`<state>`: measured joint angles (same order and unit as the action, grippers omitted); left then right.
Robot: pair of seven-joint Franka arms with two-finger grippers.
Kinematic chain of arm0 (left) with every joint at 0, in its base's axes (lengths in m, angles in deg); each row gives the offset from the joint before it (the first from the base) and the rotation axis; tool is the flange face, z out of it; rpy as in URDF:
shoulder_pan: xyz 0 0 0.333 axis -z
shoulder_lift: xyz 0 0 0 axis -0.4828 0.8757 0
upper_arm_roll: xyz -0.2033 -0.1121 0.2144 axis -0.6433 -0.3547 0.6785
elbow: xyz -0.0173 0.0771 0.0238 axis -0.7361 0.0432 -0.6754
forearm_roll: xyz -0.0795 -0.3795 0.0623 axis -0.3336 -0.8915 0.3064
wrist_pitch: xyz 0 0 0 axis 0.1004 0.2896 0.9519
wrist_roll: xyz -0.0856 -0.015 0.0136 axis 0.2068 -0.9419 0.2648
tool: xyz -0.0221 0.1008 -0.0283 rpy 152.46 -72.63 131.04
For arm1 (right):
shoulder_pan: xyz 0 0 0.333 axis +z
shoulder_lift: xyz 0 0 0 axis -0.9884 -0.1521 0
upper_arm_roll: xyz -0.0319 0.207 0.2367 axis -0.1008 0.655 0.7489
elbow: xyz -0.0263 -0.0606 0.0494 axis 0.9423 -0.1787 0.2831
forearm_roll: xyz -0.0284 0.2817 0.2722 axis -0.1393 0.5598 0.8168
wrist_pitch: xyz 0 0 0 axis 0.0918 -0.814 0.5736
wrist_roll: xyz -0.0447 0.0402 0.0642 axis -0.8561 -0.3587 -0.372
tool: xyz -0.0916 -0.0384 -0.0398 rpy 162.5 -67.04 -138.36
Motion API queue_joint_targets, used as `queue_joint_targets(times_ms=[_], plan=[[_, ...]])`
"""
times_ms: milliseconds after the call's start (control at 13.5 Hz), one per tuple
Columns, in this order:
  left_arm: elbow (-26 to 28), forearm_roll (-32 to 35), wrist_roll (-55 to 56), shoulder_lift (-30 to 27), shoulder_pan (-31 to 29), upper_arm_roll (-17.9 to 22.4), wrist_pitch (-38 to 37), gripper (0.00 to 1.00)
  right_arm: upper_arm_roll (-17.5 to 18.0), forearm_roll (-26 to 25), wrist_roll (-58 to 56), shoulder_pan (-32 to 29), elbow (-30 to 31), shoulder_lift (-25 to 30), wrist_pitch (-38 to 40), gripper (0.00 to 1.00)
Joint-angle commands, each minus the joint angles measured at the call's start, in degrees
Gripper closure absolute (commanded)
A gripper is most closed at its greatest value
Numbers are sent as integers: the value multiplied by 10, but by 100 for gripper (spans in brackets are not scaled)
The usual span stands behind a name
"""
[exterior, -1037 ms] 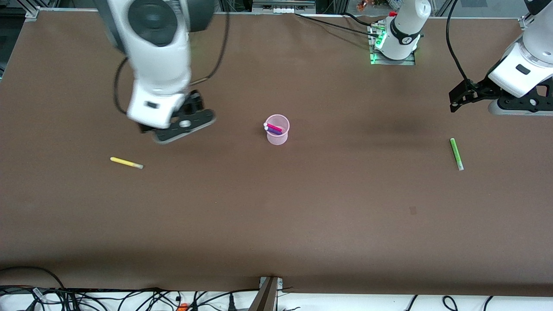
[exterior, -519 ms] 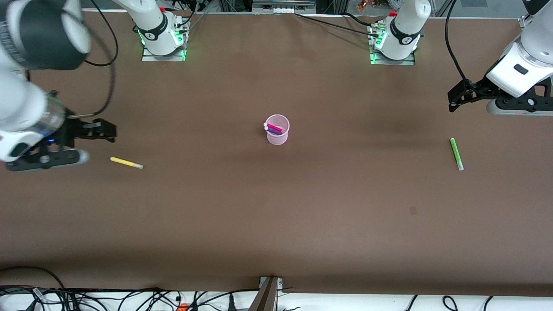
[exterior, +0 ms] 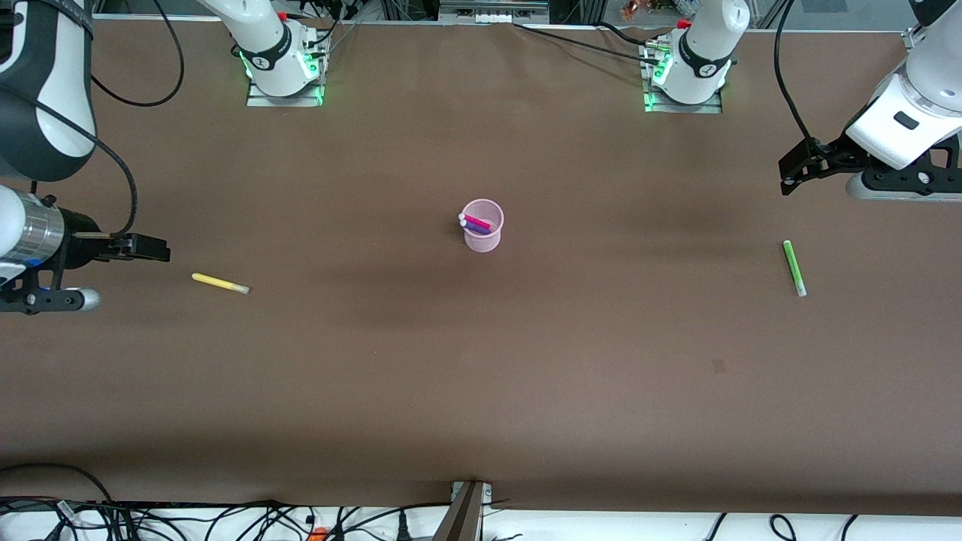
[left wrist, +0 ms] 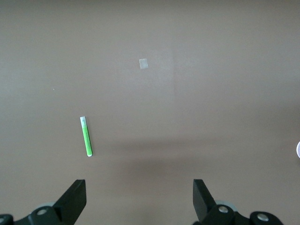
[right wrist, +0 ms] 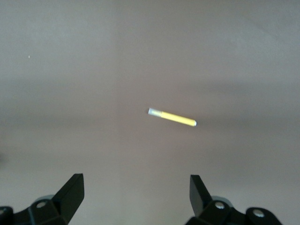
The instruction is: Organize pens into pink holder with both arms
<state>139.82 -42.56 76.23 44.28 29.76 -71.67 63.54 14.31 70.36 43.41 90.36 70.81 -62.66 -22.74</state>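
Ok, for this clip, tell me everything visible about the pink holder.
The pink holder is a small round cup of pale pink, see-through plastic, slightly tapered, with a rolled rim. It stands upright on the brown table about midway between the two arms' ends. Inside, a magenta-pink pen and a purple pen lean across it, pale tips at the rim. No gripper touches it.

1. Brown matte surface carries everything.
2. Pink holder stands upright near mid-surface.
3. Yellow pen lies flat toward the right arm's end, well apart from the holder.
4. Green pen lies flat toward the left arm's end.
5. Small pale square mark sits nearer the front camera than the green pen.
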Motion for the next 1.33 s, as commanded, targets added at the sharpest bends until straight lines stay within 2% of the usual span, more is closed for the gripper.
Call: queue_joint_targets(times_ms=[0, 296, 519, 889, 1259], plan=[[-16, -11, 0, 8, 1, 0, -5, 0, 0, 9, 9, 5, 155, 96, -96, 1], [-16, -11, 0, 8, 1, 0, -5, 0, 0, 8, 9, 5, 186, 103, -133, 1], [-16, -11, 0, 8, 2, 0, -5, 0, -3, 6, 9, 5, 252, 140, -192, 1], [-17, -10, -1, 8, 2, -2, -7, 0, -3, -15, 6, 6, 228, 138, -175, 0], [-23, -10, -1, 8, 3, -2, -20, 0, -2, -12, 74, 8, 215, 137, -153, 0]])
